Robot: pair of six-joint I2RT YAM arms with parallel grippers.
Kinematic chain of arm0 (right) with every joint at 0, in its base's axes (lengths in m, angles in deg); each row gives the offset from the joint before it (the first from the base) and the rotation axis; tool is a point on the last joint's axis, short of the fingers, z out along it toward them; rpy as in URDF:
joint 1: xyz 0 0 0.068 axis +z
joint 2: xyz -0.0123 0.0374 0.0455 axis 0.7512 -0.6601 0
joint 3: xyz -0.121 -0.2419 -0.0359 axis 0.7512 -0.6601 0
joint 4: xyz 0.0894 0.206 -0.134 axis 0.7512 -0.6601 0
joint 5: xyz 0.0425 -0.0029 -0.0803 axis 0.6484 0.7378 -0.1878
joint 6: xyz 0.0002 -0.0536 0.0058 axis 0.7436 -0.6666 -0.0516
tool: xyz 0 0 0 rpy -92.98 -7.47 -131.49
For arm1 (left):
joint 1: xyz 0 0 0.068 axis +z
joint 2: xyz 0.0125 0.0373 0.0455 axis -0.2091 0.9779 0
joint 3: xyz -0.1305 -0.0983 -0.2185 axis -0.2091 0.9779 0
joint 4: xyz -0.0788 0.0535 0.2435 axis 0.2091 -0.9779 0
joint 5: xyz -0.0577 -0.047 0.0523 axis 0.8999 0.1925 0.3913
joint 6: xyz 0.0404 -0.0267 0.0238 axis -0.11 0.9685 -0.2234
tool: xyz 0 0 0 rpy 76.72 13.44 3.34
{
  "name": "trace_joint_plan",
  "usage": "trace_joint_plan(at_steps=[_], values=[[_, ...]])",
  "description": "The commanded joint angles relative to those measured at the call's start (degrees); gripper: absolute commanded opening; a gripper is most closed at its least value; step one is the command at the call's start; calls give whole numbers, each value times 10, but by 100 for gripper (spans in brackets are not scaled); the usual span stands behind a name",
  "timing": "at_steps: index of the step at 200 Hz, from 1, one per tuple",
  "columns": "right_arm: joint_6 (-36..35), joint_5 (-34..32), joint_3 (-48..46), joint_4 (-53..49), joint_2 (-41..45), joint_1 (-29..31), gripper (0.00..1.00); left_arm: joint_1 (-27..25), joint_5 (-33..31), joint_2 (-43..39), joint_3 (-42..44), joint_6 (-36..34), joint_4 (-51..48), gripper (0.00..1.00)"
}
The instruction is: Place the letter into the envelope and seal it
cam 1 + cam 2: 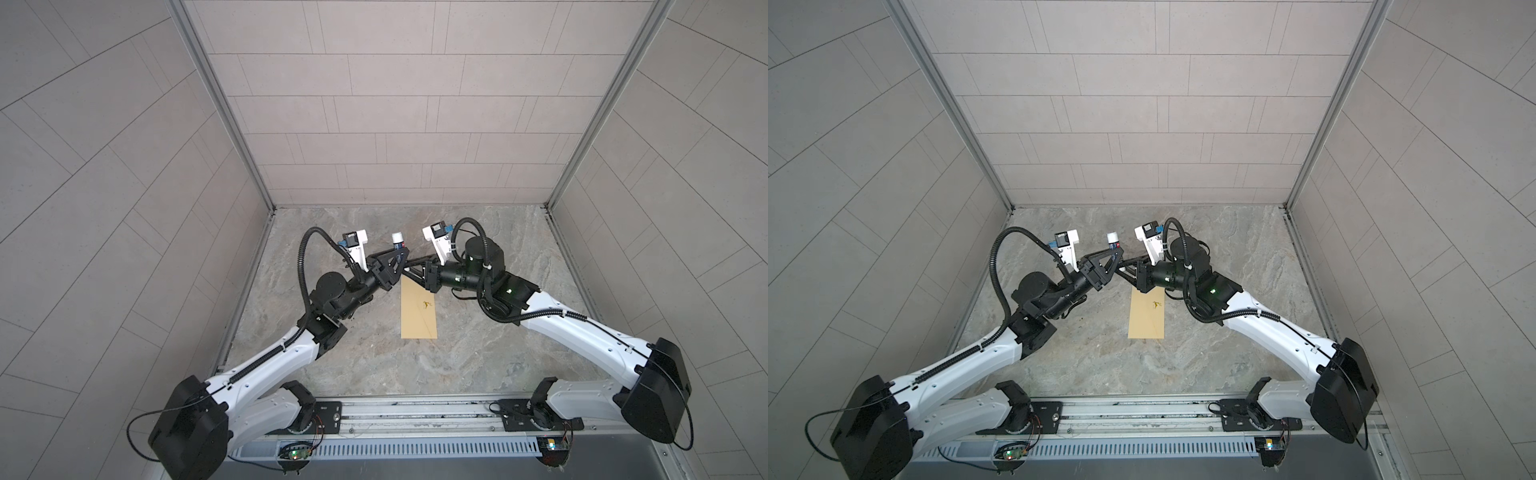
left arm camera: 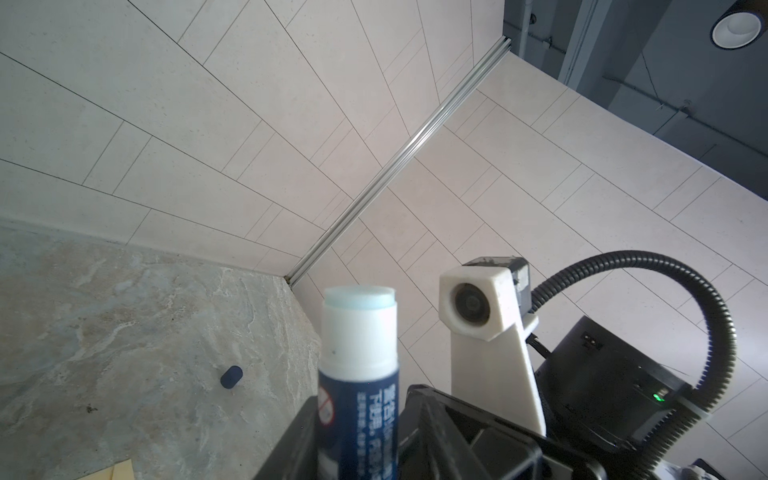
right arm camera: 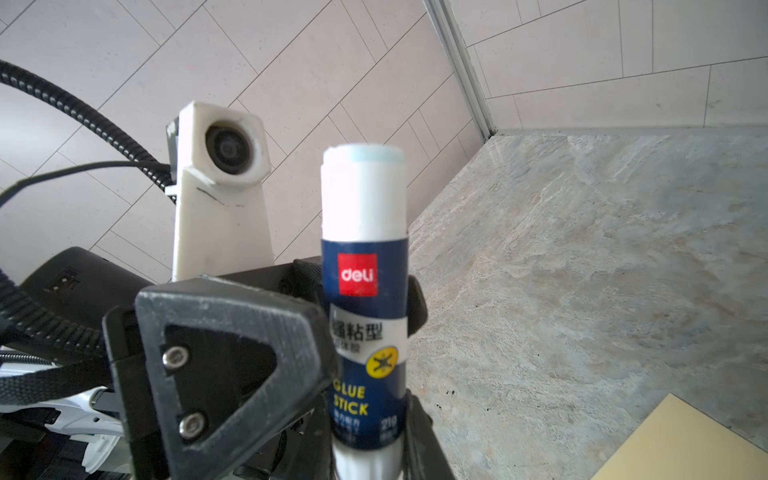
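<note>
We are viewing the envelope [image 1: 417, 318] lying flat at the centre of the table [image 1: 490, 357]. Its long sides are running near to far, and its upper face is showing a small darker yellow mark. Its near end is lying uncovered, and its far end is passing beneath the two grippers, which are meeting above it.

The right gripper [image 3: 370, 440] is reaching in from the right. Its fingers are standing narrow and gripping the lower barrel of an upright glue stick [image 3: 363, 291].

The left gripper [image 2: 357, 449] is reaching in from the left. Its fingers are standing on both sides of the same barrel, higher up; we cannot tell whether they are pressing it.

The glue stick is standing uncapped, with pale blue glue showing at its top. A dark blue cap [image 2: 231, 376] is lying on its side on the table, well apart from the glue stick.
</note>
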Motion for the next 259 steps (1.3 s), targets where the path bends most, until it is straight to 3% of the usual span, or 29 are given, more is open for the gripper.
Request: trace_joint_plan(at_steps=[1,18,49,127,159,186,219,259], values=[[-24,4,12,-12,19,-2,0,-2,19,-17,0,-19,10,43],[-36,18,22,-34,16,-2,0,-3,19,-18,0,-24,6,43],[-52,30,25,-53,15,-2,0,-1,14,-22,1,-27,-1,34],[-79,52,37,-87,8,-2,0,3,11,-27,0,-41,-19,37],[-80,53,39,-90,8,-2,0,4,9,-26,1,-40,-20,13],[-81,43,39,-92,12,-2,0,5,1,-28,5,-38,-19,0],[-60,18,23,-63,31,-3,42,5,-39,-38,15,-3,1,0],[58,12,-58,95,57,-3,59,5,-58,-37,5,65,31,0]])
